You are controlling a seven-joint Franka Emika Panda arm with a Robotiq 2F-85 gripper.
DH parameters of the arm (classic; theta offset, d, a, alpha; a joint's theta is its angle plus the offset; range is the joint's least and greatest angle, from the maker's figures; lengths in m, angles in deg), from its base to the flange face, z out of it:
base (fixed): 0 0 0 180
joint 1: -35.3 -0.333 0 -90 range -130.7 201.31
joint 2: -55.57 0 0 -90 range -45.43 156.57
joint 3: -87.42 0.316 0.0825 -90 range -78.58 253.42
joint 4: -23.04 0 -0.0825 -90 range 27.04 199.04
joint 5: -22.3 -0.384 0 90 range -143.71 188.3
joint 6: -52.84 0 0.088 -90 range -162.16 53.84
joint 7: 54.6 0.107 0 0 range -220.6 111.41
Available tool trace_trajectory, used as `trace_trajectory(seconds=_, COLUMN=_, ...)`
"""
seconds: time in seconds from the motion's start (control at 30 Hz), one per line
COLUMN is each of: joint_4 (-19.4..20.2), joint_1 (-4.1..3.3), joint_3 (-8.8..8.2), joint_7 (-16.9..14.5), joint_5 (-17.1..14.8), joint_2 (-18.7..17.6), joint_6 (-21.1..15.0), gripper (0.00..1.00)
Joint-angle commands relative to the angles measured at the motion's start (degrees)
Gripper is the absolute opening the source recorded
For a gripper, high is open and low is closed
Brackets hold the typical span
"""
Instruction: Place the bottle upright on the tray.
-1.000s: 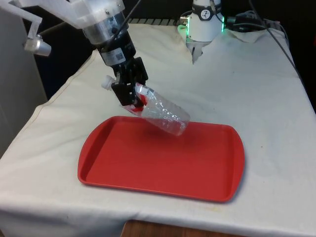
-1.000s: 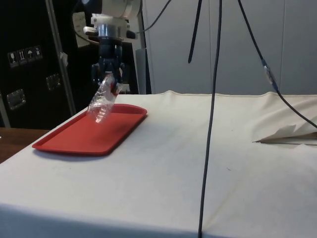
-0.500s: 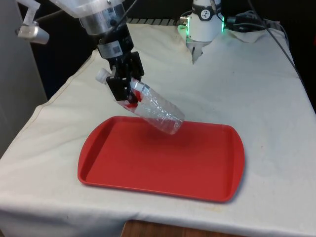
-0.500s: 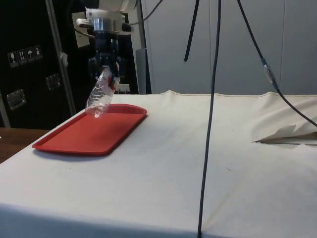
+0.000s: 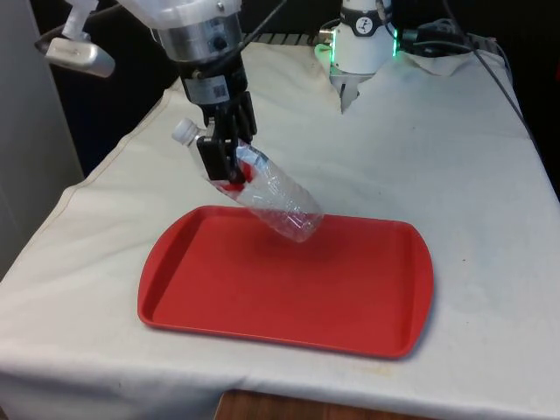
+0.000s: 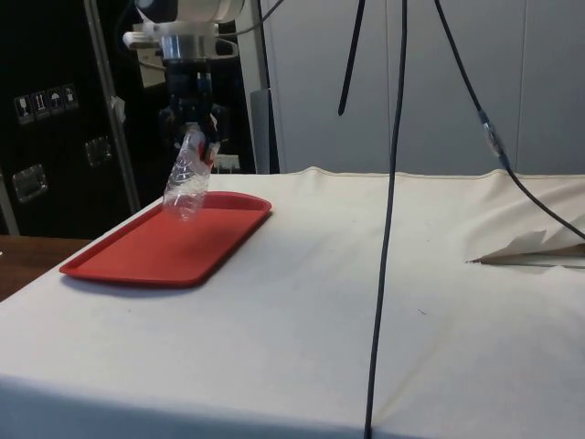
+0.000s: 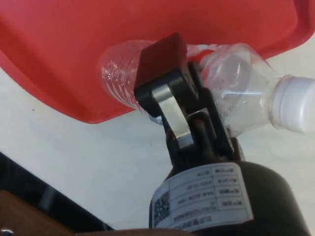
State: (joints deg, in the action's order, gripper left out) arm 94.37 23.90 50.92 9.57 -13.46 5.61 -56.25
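**Bottle held tilted above the tray, not yet set down**

The clear plastic bottle (image 5: 267, 191) is hanging in the air over the far part of the red tray (image 5: 289, 302), slanting steeply, with its white cap (image 5: 182, 130) pointing up toward the front view's left and its base aimed down at the tray floor. From the side view, the bottle (image 6: 187, 178) is sitting clear of the tray (image 6: 155, 251), touching nothing but the fingers. The black gripper (image 5: 226, 150) is clamping its jaws on the bottle's upper body just below the neck, and the wrist view is showing one finger (image 7: 165, 81) pressing across the plastic. Judging by this, the pickup and carry are done; what is remaining is turning the bottle upright, lowering its base onto the tray and letting go. Beyond the tray, the white tablecloth (image 5: 420, 140) is stretching away.
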Motion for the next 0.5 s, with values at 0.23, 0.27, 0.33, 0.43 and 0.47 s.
trace_trajectory(seconds=0.23, joint_4=-0.34, joint_1=-1.09, joint_3=0.17, joint_7=2.35, joint_5=3.78, joint_2=-0.23, joint_6=-1.66, gripper=0.14)
trace_trajectory(seconds=0.27, joint_4=-0.34, joint_1=-1.09, joint_3=0.17, joint_7=2.35, joint_5=3.78, joint_2=-0.23, joint_6=-1.66, gripper=0.14)
trace_trajectory(seconds=0.33, joint_4=-0.52, joint_1=-1.20, joint_3=0.40, joint_7=2.92, joint_5=4.87, joint_2=-0.23, joint_6=-1.89, gripper=0.14)
trace_trajectory(seconds=0.43, joint_4=-0.92, joint_1=-1.38, joint_3=0.69, joint_7=3.90, joint_5=6.53, joint_2=-0.34, joint_6=-2.06, gripper=0.14)
trace_trajectory(seconds=0.47, joint_4=-1.03, joint_1=-1.43, joint_3=0.80, joint_7=4.24, joint_5=7.10, joint_2=-0.40, joint_6=-2.12, gripper=0.14)
